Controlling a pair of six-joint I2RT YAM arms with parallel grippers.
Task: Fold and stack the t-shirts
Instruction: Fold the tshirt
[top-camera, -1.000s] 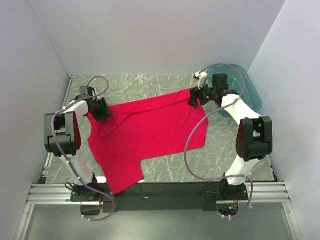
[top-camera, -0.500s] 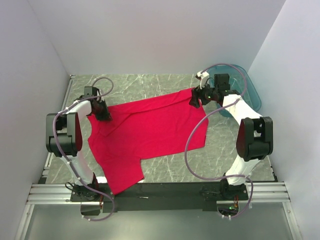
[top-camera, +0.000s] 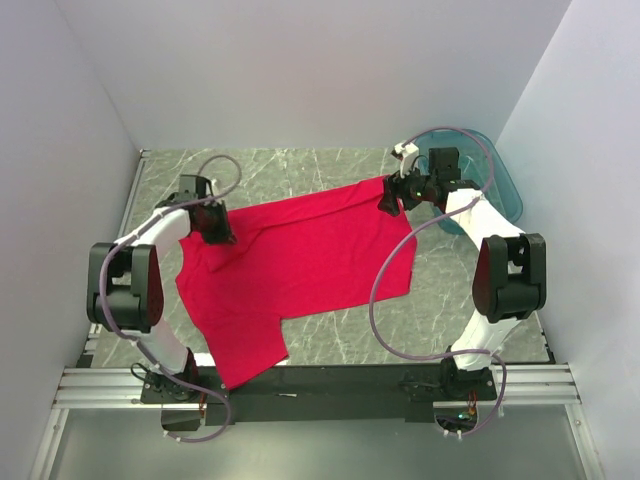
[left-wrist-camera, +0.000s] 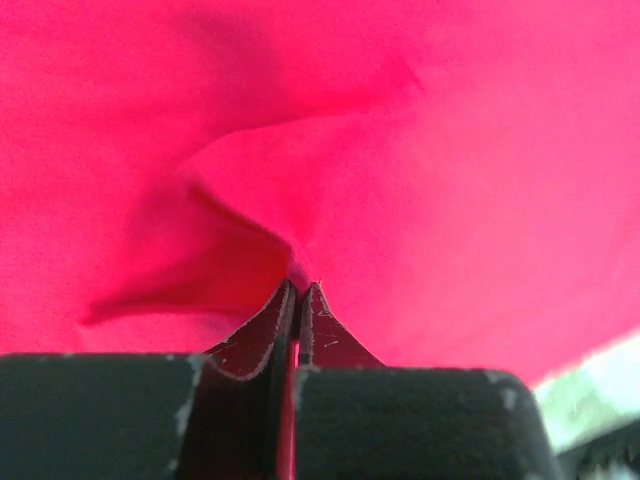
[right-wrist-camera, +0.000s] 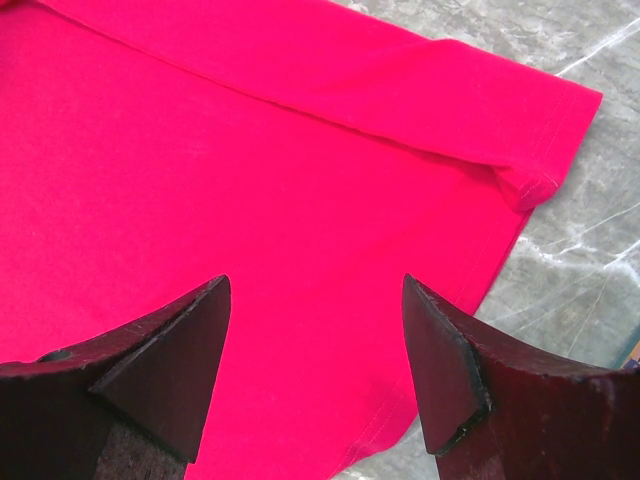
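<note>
Table (top-camera: 330, 170): grey marbled top that lies under the t-shirt and shows past it on the far, left and right sides.
T-shirt (top-camera: 290, 265): plain red, 1 only, spread mostly flat in the middle of the table. Its near-left part reaches the black rail by the arm bases.
Basin (top-camera: 503, 190): teal, translucent, beyond the t-shirt's far-right corner and apart from it, partly hidden by the right arm.
Left gripper (top-camera: 218, 232): at the t-shirt's far-left edge, closed tight on a pinch of the red cloth.
Right gripper (top-camera: 388, 203): over the t-shirt's far-right corner, jaws wide apart and holding nothing.
Top view only: the whole outline of the t-shirt, both arms and the basin. Neither gripper's jaws can be read from here.
Left wrist view only: the 2 fingers (left-wrist-camera: 262, 335) pressed together, with the cloth puckering into creases at their tips. Red fills nearly the whole frame.
Right wrist view only: the 2 dark fingers (right-wrist-camera: 180, 360) spread above the flat cloth, a stitched hem and sleeve edge ahead of them, and bare table past the t-shirt's edge. Whether the tips touch the cloth I cannot tell.
</note>
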